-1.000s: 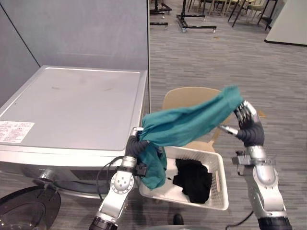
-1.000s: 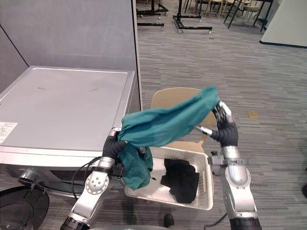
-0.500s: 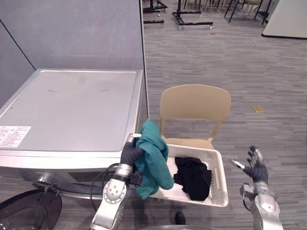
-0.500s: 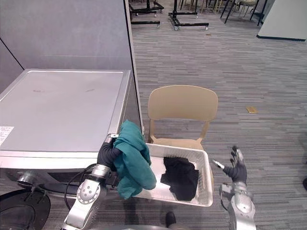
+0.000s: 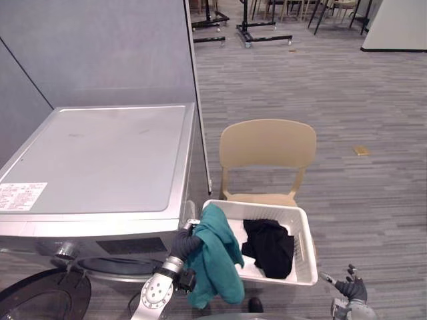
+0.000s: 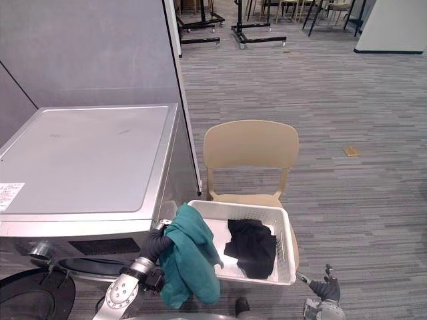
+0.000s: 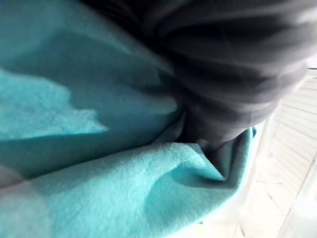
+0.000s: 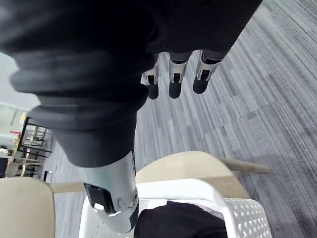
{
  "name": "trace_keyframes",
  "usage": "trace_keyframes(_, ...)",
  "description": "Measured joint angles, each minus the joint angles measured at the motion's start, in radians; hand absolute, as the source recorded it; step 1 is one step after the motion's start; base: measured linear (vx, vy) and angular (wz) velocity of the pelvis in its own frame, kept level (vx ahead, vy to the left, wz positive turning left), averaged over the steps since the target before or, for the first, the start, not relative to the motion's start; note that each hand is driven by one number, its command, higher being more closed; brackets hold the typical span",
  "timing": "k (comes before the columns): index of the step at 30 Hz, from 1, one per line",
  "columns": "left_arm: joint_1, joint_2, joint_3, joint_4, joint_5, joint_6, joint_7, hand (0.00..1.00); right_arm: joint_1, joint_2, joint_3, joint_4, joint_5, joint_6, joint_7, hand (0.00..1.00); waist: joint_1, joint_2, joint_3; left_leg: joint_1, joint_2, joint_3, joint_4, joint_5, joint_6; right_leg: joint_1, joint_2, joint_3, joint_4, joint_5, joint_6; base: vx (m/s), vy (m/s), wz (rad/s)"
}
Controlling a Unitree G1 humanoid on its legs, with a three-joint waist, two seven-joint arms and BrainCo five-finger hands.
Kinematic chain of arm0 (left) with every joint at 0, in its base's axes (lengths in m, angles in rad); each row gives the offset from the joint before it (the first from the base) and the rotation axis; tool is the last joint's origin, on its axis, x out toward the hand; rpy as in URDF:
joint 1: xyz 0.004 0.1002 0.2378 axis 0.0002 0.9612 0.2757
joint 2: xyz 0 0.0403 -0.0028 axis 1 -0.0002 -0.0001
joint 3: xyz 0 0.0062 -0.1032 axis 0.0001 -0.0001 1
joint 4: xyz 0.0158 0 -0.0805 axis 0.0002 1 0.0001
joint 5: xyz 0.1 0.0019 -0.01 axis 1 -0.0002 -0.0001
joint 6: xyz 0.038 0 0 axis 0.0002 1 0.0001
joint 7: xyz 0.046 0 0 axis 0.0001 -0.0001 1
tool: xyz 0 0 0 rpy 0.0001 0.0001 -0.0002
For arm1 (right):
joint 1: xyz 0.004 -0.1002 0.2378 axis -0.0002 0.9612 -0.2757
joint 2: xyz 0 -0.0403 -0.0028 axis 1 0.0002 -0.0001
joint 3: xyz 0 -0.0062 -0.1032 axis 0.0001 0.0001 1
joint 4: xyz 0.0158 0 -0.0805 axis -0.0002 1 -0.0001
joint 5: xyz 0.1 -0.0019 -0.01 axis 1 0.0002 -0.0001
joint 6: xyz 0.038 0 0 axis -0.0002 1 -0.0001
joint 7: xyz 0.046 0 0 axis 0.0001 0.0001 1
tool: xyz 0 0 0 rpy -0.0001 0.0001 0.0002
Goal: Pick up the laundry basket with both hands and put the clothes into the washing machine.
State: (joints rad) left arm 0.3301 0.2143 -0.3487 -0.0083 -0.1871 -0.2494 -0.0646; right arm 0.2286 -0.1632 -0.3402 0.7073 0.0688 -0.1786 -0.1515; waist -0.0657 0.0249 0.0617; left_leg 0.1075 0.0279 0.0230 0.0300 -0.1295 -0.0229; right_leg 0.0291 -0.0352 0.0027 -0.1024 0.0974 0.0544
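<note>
The left hand [image 5: 182, 244] had a teal garment [image 5: 217, 259] draped over it, its grip hidden so I could not tell, in front of the washing machine [image 5: 100, 160] and just left of the white laundry basket [image 5: 305, 250] holding black clothes [image 5: 268, 245], while the right hand [image 5: 351, 289] hung spread and empty past the basket's other side.

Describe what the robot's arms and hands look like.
The left arm is silver-grey metal with a round, disc-shaped joint. A dark ribbed cover wraps the back and wrist of the left hand. The right hand wears the same dark ribbed cover. Its fingers are silver with dark rounded tips, and its thumb is silver with a dark tip as well.
</note>
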Motion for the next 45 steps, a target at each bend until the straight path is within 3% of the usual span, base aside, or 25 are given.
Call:
trace_keyframes(11, -0.081, 0.007, -0.163, 0.003, -0.002, 0.005, -0.039, 1.00, -0.034, 0.012, 0.116, 0.039, 0.000, 0.011, 0.002, 0.00, -0.003, 0.000, 0.000, 0.005, 0.007, 0.003, 0.004, -0.002, -0.001, 0.003, 0.006, 0.003, 0.003, 0.004, -0.006, -0.01, -0.005, -0.01)
trace_keyframes(16, -0.093, 0.007, -0.157, 0.092, 0.003, 0.005, -0.036, 1.00, -0.046, 0.019, 0.143, 0.054, 0.000, 0.011, 0.002, 0.00, -0.001, -0.002, 0.001, 0.012, 0.007, 0.002, 0.004, -0.002, -0.001, 0.011, 0.006, 0.000, 0.003, 0.004, -0.006, -0.01, -0.003, 0.01)
trace_keyframes(25, -0.041, 0.002, -0.002, 0.301, 0.043, 0.016, 0.002, 1.00, -0.039, 0.023, 0.144, 0.094, 0.000, 0.011, 0.001, 0.00, 0.004, -0.028, 0.013, 0.008, 0.006, -0.024, 0.010, -0.005, -0.006, 0.021, 0.002, -0.028, 0.000, -0.002, -0.005, -0.05, -0.014, 0.09)
trace_keyframes(32, -0.014, -0.053, 0.120, 0.390, 0.053, 0.044, 0.047, 1.00, 0.014, 0.041, 0.131, 0.094, -0.001, 0.012, 0.001, 0.00, 0.024, -0.030, 0.012, -0.015, 0.008, -0.047, 0.007, -0.006, -0.007, 0.017, 0.004, -0.054, 0.003, -0.020, -0.005, -0.01, -0.011, 0.12)
trace_keyframes(45, -0.002, -0.058, 0.156, 0.409, 0.096, 0.049, 0.073, 1.00, 0.018, 0.069, 0.136, -0.056, -0.044, 0.010, -0.003, 0.00, 0.026, -0.031, 0.011, -0.010, 0.018, -0.027, 0.017, -0.014, -0.018, 0.018, 0.014, -0.035, 0.004, -0.020, -0.013, 0.01, 0.001, -0.04)
